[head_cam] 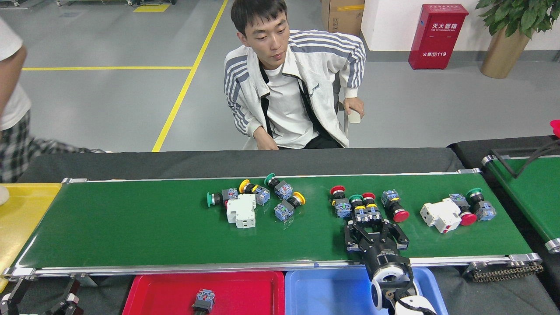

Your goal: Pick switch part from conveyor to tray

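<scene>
The conveyor [144,232] is a long dark-green belt carrying three groups of switch parts. My right gripper [371,224] reaches over the near rail with its fingers [352,228] closed on two small switch parts [366,213] with blue bodies and green and red caps. A red mushroom-cap switch part [396,211] lies just to their right. In front of the belt, the red tray [245,291] holds one switch part [203,301], and beside it is a blue tray [328,291]. My left gripper [43,292] sits low at the bottom left, fingers apart.
The left group of switch parts [280,199] surrounds a white breaker [241,211]. Another white block [439,215] with capped switches lies at the belt's right. A yellow tray [22,218] is at far left. A seated person [297,87] faces the belt; a second belt [531,192] is at right.
</scene>
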You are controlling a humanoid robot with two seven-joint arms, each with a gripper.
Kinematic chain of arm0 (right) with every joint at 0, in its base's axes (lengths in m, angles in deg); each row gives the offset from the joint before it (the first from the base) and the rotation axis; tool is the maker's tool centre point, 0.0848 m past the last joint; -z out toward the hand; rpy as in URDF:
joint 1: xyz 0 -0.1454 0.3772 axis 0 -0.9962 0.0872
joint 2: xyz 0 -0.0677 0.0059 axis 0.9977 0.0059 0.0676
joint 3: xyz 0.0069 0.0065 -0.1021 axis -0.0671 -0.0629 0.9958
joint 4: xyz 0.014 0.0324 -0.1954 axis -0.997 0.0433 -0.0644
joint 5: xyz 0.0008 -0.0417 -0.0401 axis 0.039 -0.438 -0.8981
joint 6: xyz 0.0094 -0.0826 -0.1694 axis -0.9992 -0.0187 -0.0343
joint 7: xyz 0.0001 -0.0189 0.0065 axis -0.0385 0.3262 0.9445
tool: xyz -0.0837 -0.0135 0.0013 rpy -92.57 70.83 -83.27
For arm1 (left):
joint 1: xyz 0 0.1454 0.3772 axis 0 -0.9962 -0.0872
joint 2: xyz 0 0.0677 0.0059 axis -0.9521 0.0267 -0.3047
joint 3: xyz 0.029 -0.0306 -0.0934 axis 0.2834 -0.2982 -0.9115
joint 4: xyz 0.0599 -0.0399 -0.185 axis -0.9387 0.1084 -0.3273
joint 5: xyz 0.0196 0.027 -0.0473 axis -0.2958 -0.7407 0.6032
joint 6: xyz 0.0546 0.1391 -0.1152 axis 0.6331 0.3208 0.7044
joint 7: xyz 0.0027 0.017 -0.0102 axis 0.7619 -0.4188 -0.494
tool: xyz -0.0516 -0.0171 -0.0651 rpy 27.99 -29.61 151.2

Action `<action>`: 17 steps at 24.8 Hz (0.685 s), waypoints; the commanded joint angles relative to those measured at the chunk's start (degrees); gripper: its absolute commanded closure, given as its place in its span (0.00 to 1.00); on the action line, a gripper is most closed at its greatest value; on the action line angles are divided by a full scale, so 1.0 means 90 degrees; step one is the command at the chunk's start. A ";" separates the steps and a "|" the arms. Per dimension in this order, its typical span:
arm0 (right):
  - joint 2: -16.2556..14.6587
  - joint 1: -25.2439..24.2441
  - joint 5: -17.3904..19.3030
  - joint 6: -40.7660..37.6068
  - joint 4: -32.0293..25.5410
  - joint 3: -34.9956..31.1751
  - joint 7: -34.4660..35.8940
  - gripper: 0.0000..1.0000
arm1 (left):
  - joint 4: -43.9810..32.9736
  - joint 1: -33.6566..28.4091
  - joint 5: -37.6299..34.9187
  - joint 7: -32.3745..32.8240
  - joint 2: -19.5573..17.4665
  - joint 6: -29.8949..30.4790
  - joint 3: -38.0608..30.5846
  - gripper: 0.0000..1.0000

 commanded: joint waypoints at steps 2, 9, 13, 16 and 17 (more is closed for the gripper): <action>-0.0019 -0.0232 0.0010 -0.0812 -0.0720 0.0524 0.0081 0.98 | -0.0080 0.0057 0.0013 -0.0020 -0.0098 -0.0001 -0.0016 0.00; -0.0146 -0.0174 -0.0302 -0.3380 -0.0916 0.1823 0.0472 0.01 | -0.0090 0.0877 -0.0036 0.0956 -0.0059 -0.0088 0.0560 0.00; -0.0107 -0.0125 -0.0312 -0.3967 -0.0828 0.1852 0.0472 0.01 | -0.0080 0.1307 -0.0290 0.1181 0.0019 -0.0127 0.1029 0.00; -0.0048 -0.0194 -0.0234 -0.3605 -0.0897 0.1559 0.0462 0.01 | -0.0021 0.1502 -0.0759 0.1181 0.0195 -0.0420 0.1576 0.00; -0.0019 -0.0360 -0.0195 -0.3195 -0.1014 0.1247 0.0472 0.01 | 0.0008 0.1581 -0.0847 0.1191 0.0254 -0.0577 0.1790 0.00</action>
